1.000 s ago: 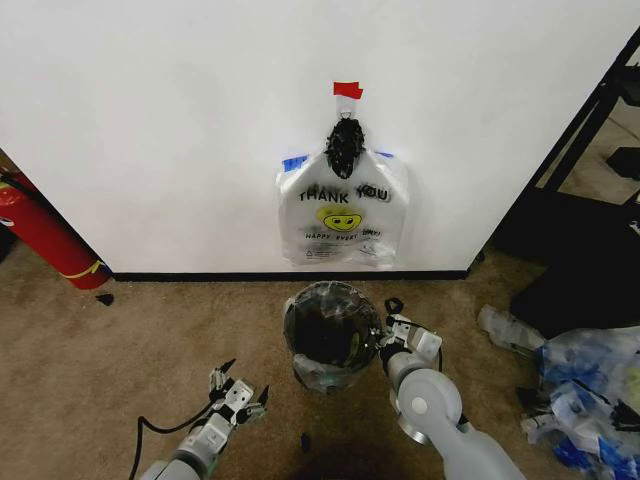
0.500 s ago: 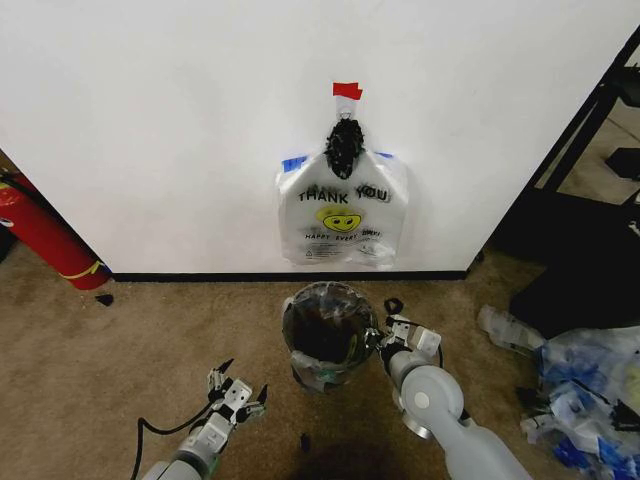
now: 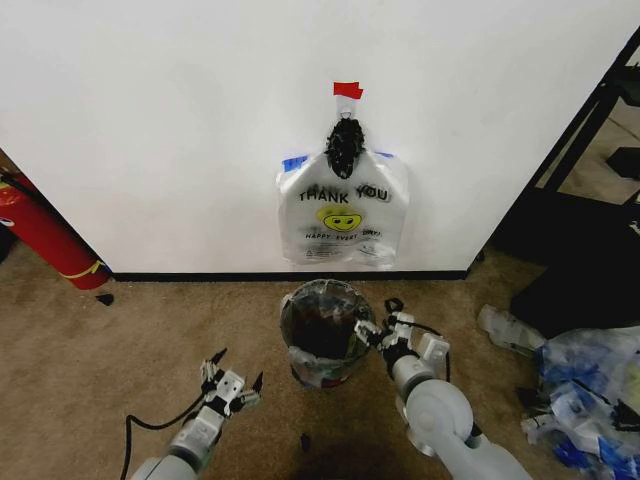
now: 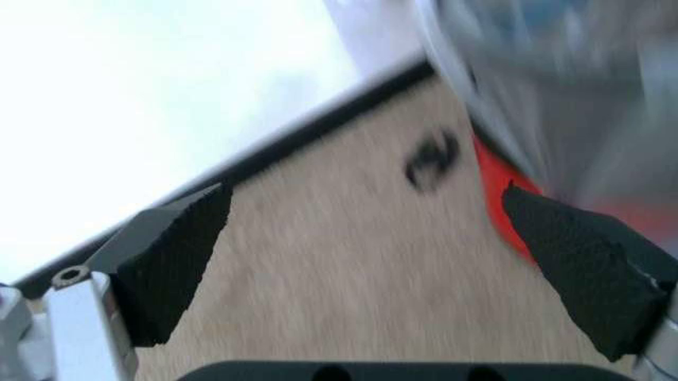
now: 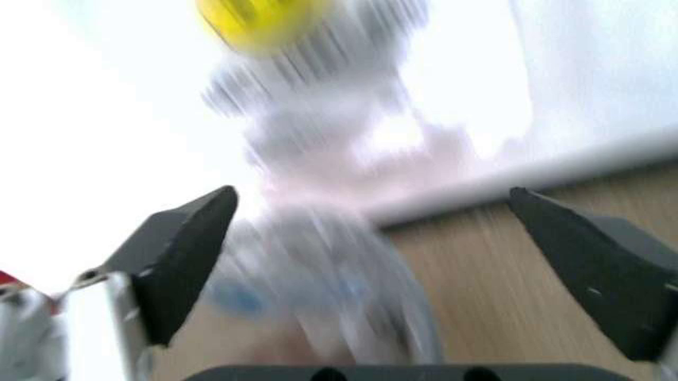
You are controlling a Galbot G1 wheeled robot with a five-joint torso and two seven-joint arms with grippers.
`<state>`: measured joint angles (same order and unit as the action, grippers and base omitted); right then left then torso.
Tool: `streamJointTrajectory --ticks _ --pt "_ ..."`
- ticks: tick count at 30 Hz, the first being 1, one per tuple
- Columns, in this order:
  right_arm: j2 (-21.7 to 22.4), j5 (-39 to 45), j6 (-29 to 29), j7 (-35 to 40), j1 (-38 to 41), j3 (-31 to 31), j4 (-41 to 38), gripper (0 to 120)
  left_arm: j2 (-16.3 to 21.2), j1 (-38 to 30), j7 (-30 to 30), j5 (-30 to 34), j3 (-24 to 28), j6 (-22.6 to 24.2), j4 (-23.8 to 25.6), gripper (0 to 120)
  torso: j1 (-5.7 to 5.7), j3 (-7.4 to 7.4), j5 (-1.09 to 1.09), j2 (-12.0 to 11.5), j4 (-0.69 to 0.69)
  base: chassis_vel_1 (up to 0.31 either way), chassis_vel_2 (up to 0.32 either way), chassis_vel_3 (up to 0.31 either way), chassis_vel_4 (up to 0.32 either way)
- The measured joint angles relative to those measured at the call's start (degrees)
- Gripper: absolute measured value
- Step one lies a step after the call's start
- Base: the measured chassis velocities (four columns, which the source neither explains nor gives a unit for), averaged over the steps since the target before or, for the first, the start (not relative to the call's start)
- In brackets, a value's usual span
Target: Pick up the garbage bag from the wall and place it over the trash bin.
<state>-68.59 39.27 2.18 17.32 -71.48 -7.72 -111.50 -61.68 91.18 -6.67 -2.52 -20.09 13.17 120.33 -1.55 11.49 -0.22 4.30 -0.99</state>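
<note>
The black mesh trash bin [image 3: 322,325] stands on the carpet below the white wall [image 3: 150,130]. A thin translucent garbage bag [image 3: 312,372] lies draped over its rim and down its side. My right gripper [image 3: 374,330] is open just beside the bin's right rim, with nothing between its fingers. In the right wrist view my right gripper [image 5: 371,238] faces the blurred plastic [image 5: 317,309] and the wall. My left gripper [image 3: 236,370] hangs open low over the carpet, left of the bin. The left wrist view, past my left gripper [image 4: 371,238], shows the bin's red base [image 4: 496,194].
A flat bundle of printed bags [image 3: 343,215] hangs on the wall under a black knot [image 3: 344,147] and red tape. A red fire extinguisher [image 3: 40,235] leans at the left. A heap of clear and blue plastic [image 3: 585,385] lies at the right, by a black rack [image 3: 580,130].
The bin has shifted slightly left. My right gripper has risen a little beside it. My left arm has drifted a little to the left.
</note>
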Motion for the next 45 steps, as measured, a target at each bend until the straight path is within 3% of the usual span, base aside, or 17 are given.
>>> streamJointTrajectory --ticks 1,2,5,7,11,14,17,23,29,36,45 --pt "-0.3 -2.9 -3.5 -3.0 -0.6 -0.5 0.1 98 -1.1 -0.2 -0.1 0.3 -0.7 -0.7 0.6 100 0.00 0.00 0.00 0.0 0.01 0.000 0.000 0.000 0.000" --pt "-0.3 -2.9 -3.5 -3.0 -0.6 -0.5 0.1 98 -1.1 -0.2 -0.1 0.3 -0.7 -0.7 0.6 100 0.00 0.00 0.00 0.0 0.01 0.000 0.000 0.000 0.000" --pt "-2.8 -19.2 -16.6 -11.9 -3.1 -4.1 0.9 100 -6.2 -1.6 0.0 4.0 -4.0 -6.1 4.5 100 0.00 0.00 0.01 0.0 0.01 0.000 0.000 0.000 0.000" --pt "-4.5 -27.1 -20.7 -14.7 -4.3 -6.7 1.0 100 -8.7 -3.0 0.4 9.5 -5.6 -10.5 7.2 100 0.00 0.00 0.00 0.0 -0.01 0.000 0.000 0.000 0.000" --pt "-7.1 -33.6 -22.3 -17.9 -5.4 -11.1 0.0 100 -12.0 -4.1 0.5 17.0 -10.1 -17.3 10.8 100 0.00 0.00 0.03 0.0 -0.01 0.000 0.000 0.000 0.000" --pt "-8.9 -33.5 -20.3 -18.6 -7.1 -15.6 -1.6 100 -13.3 -4.5 -0.4 19.0 -12.5 -20.0 11.3 100 0.00 -0.01 0.02 0.0 0.06 0.000 0.000 0.000 0.000" --pt "-9.4 -33.3 -19.2 -18.8 -9.3 -18.8 -2.9 100 -13.5 -5.2 -0.8 20.0 -12.0 -20.4 11.1 100 0.00 -0.01 0.00 0.0 0.00 0.000 0.000 0.000 0.000" --pt "-10.7 -32.7 -17.9 -21.0 -17.6 -25.7 -7.6 100 -15.2 -8.3 -0.6 19.8 -6.0 -19.9 8.6 100 0.00 -0.01 0.01 0.0 -0.01 0.000 0.000 0.000 0.000" --pt "-12.2 -31.2 -17.5 -20.9 -18.5 -26.0 -9.2 100 -16.5 -8.9 0.2 18.7 -3.5 -19.5 8.2 100 0.00 -0.01 0.00 0.0 0.00 0.000 0.000 0.000 0.000" --pt "-11.8 -30.4 -17.8 -20.7 -17.2 -25.8 -8.3 100 -15.4 -9.9 0.4 19.0 -3.5 -18.5 7.7 100 0.00 -0.01 0.00 0.0 0.00 0.000 0.000 0.000 0.000" --pt "-12.1 -30.4 -22.9 -19.8 -15.7 -25.1 -6.1 100 -15.5 -9.6 0.4 18.9 -3.8 -18.2 6.9 100 0.00 -0.01 0.00 0.0 0.00 0.000 0.000 0.000 0.000"
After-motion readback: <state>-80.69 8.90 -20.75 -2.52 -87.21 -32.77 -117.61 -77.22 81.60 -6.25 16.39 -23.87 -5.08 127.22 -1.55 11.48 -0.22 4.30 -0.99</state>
